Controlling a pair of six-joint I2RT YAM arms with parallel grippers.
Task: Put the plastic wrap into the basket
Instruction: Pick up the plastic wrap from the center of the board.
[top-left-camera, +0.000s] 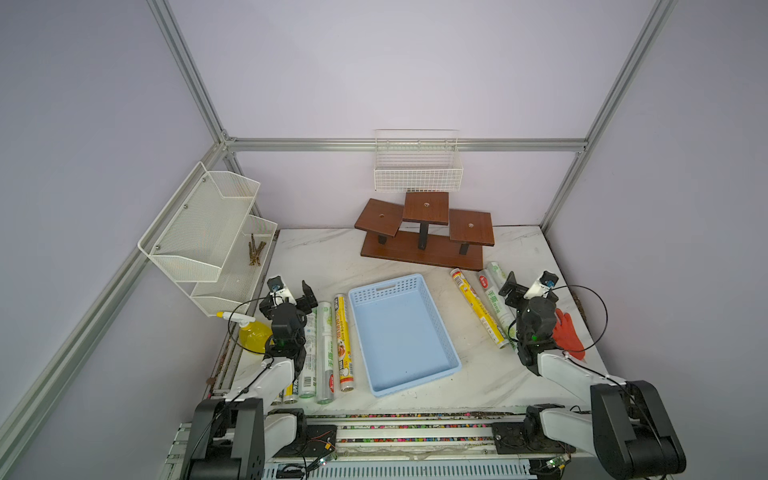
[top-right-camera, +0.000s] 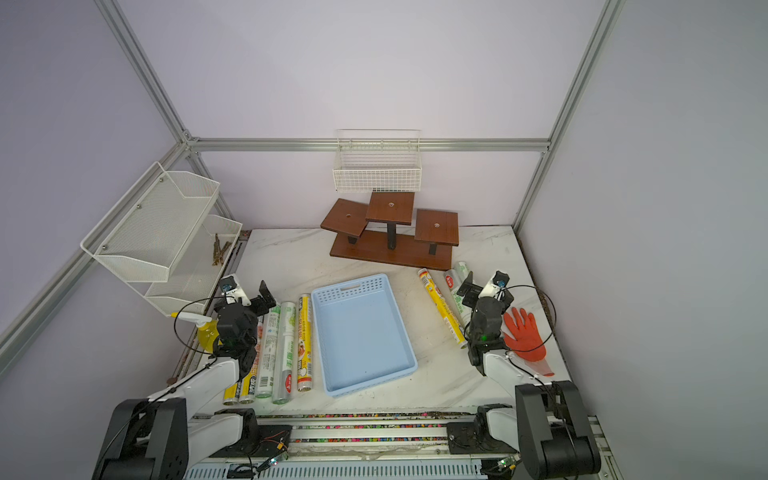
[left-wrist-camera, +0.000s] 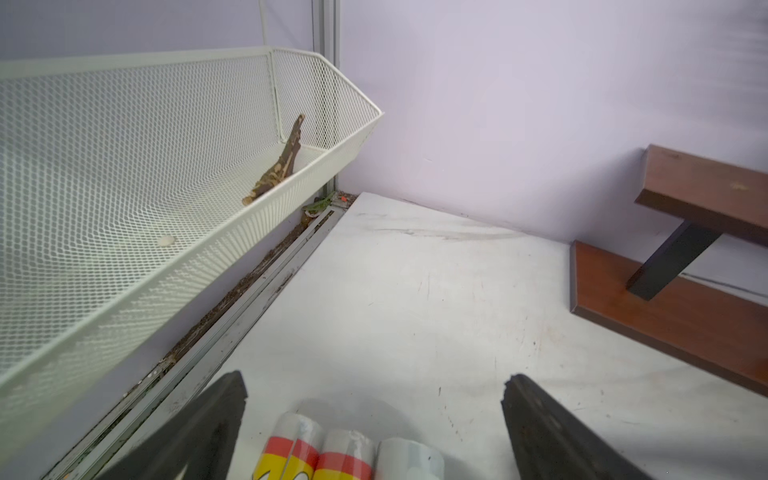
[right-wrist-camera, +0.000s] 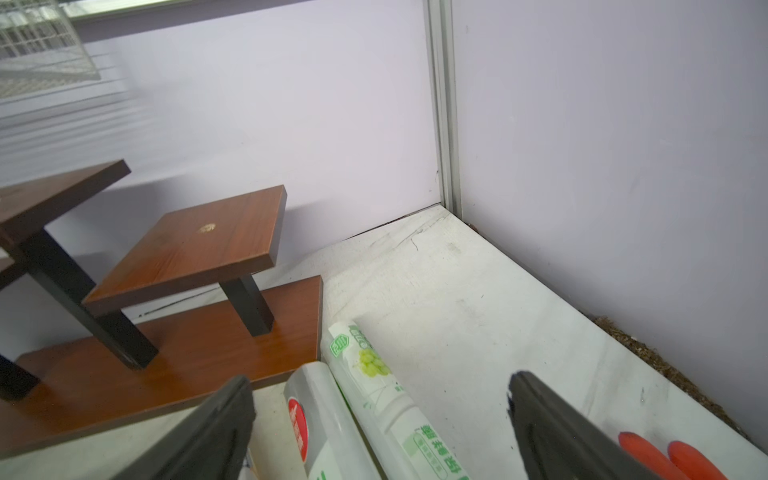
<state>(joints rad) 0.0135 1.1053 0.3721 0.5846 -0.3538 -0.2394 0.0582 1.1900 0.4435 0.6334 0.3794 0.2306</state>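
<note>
Nearest edge: left arm (top-left-camera: 272, 374) reaches forward over the left batch of plastic wrap (top-left-camera: 325, 353), five rolls lying side by side on the table (top-left-camera: 316, 253), the innermost yellow one just beside the basket (top-left-camera: 401, 332). The arm covers most of the two outer rolls; only their near ends show. Left wrist view cuts the rolls off at the frame edge: three round ends, two banded red and yellow, one white. Left gripper (left-wrist-camera: 374, 380): jaws wide apart, nothing between them, poised over those far ends; contact cannot be judged. Yellow spray bottle (top-left-camera: 254, 334) partly hidden behind the left arm. Basket light blue, between the two batches; every roll lies outside it. Right arm (top-left-camera: 567, 370) likewise stretched forward, wrist above the right batch (top-left-camera: 473, 305): three rolls, one yellow, two white with green print, the white pair's near ends hidden under the arm. Right gripper (right-wrist-camera: 380, 379): spread wide, holding nothing, over the white pair. Orange glove (top-right-camera: 524, 334) beside it; right wrist view catches only two fingertips. Farther back: mesh rack (top-left-camera: 199, 232) holding twigs (top-left-camera: 255, 249), wooden stand (top-left-camera: 424, 249), wire basket (top-left-camera: 417, 174) on the back wall.
</note>
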